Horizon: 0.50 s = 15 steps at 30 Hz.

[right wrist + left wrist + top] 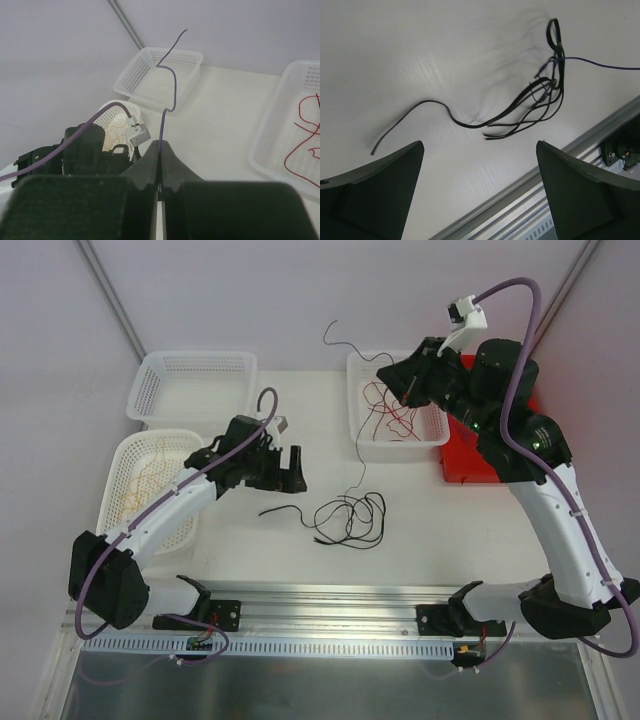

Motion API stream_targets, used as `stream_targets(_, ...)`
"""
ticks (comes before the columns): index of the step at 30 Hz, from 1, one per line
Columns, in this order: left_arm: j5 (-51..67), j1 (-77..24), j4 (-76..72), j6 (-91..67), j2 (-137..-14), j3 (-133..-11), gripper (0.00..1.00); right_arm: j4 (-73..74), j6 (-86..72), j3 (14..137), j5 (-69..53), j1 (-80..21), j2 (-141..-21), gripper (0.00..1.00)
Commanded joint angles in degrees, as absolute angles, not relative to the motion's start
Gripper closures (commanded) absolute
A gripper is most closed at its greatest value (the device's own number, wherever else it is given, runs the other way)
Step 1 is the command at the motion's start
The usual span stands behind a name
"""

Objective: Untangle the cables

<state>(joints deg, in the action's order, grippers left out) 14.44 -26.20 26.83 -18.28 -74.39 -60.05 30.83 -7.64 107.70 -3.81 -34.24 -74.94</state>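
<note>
Mid-frame in the top view, the black cables (pixel 350 515) lay knotted, not yet sorted. The left gripper (pixel 284 471) hovered beside them, fingers apart. Yellow-orange wires (pixel 145 485) sat in the left basket (pixel 160 433). Farther back, red wires (pixel 395 412) sat in the right basket (pixel 362 448). The right gripper (pixel 159 147) was clamped on a purple wire (pixel 174 85) held high. Whether that wire's lower end was free of the knot was unclear.

Two arms (pixel 165 508) (pixel 562 515), three white baskets (pixel 195 357) (pixel 150 437) (pixel 400 448), one red tray (pixel 466 468), one cable tangle (pixel 350 516).
</note>
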Motion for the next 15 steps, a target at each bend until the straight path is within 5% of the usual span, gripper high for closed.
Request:
stream_targets(1,13.36,-31.98,20.67,-22.84,-76.1,-57.75,0.04,31.64,-5.71,104.6,-2.73,-34.45,-71.99,0.99)
stream_targets(15,11.43,-42.01,3.61,-24.79,-92.45,-56.42,0.19,33.13,-4.84,96.59,-2.72,-34.37,-65.22,0.99)
